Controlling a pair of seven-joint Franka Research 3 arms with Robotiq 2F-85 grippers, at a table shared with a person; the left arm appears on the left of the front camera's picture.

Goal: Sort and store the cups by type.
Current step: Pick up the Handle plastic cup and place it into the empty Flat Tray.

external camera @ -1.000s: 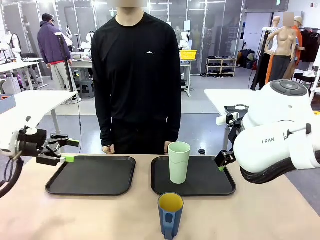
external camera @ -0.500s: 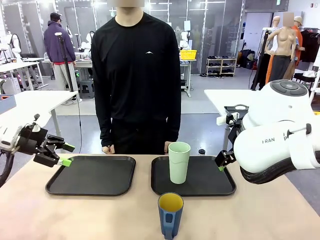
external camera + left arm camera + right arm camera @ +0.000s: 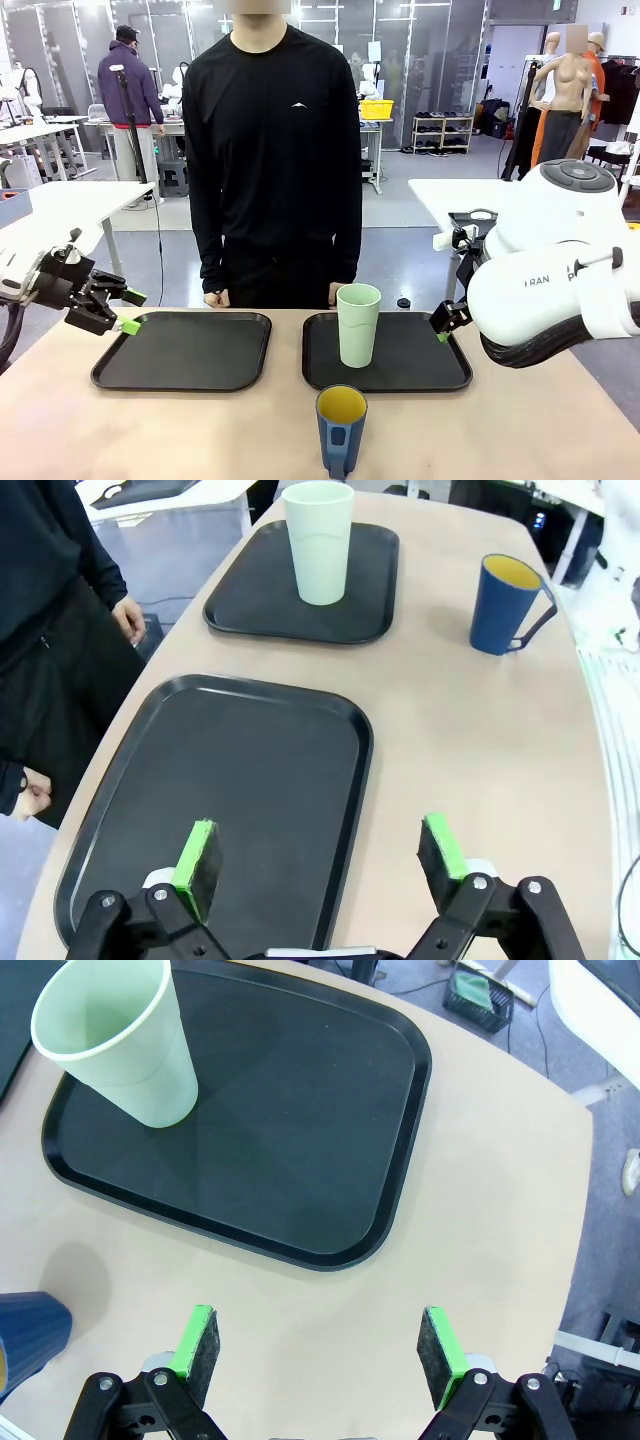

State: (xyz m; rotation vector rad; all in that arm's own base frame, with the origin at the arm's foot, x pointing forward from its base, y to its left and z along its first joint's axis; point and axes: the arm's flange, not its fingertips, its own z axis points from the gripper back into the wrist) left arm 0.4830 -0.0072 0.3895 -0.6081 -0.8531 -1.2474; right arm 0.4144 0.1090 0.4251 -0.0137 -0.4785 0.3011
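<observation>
The dark blue mug (image 3: 341, 430) with the yellow inside stands upright on the bare table at the robot's near edge, on neither tray, its handle turned toward the robot. Everything else is placed from it. Just beyond the mug and almost in line with it, the pale green tumbler (image 3: 358, 325) stands upright, mouth up, on the right tray (image 3: 420, 362), toward that tray's left end. Beyond the mug and to its left lies the left tray (image 3: 185, 352), with nothing on it. The right gripper (image 3: 445, 326) hangs beyond the mug and to its right, by the outer edge of the tumbler's tray, jaws spread wide and holding nothing; in its wrist view the mug sits at the lower left edge, well off its line. The left gripper (image 3: 132, 312) hovers farther from the mug, beyond it and well to its left, at the outer far corner of the bare tray, jaws likewise parted and bare. The right arm looks nearer to the mug, though the bare tray lies on the left arm's side. Count: 2 cups (1 tumbler, 1 mug), 2 trays, 2 grippers, and 1 person standing past the mug at the table's far side, hands down.
</observation>
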